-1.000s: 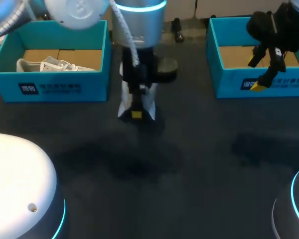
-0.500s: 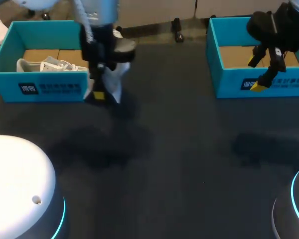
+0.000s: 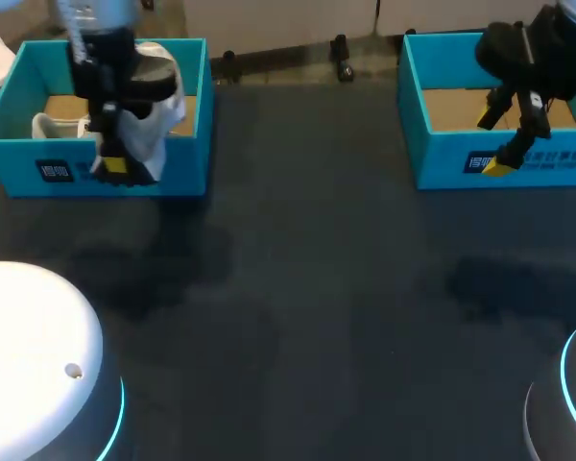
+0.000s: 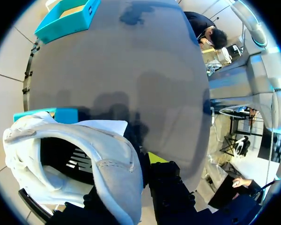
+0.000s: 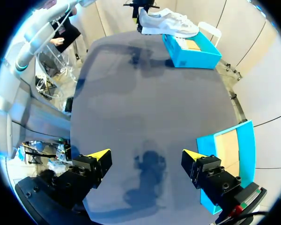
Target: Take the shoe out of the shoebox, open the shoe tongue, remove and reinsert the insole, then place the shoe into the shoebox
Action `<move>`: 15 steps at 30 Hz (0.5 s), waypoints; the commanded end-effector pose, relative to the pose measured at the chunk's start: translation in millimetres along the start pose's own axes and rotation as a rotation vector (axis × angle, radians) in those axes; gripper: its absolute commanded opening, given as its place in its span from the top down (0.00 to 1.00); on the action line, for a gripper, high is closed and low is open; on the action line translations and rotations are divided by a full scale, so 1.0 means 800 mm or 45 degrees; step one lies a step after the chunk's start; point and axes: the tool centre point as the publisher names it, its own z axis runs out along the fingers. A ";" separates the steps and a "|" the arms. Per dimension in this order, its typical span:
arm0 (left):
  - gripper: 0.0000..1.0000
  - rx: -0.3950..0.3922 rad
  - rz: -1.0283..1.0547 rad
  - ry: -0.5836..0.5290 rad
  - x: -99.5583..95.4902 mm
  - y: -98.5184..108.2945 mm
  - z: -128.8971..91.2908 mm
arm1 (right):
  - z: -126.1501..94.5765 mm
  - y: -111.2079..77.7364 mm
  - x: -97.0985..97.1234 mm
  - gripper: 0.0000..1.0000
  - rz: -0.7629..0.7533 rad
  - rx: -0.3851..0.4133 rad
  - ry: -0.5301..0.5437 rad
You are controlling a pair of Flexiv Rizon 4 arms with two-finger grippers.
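My left gripper is shut on a white shoe, which hangs about level over the front wall of the left teal shoebox. In the left wrist view the shoe fills the space at the fingers, its opening facing the camera; the gripper pinches its collar and one yellow tip shows beside it. A second white shoe lies inside that box. My right gripper hangs open and empty above the front wall of the right teal shoebox. The right wrist view shows its fingers spread wide.
The dark table stretches between the two boxes. From the right wrist the left shoebox sits far ahead with the held shoe above it, and the right shoebox lies beside the right gripper.
My left arm has carried the shoe from the table's back middle over to the left, now above the left shoebox's front. The right arm has stayed still.
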 end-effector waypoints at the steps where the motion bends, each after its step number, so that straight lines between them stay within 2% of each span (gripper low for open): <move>1: 1.00 0.093 -0.010 -0.004 -0.010 0.057 0.000 | 0.000 0.001 -0.002 0.00 0.000 0.004 0.004; 15: 1.00 0.112 -0.100 -0.011 -0.049 0.185 0.000 | 0.000 0.001 -0.002 0.00 0.000 0.004 0.004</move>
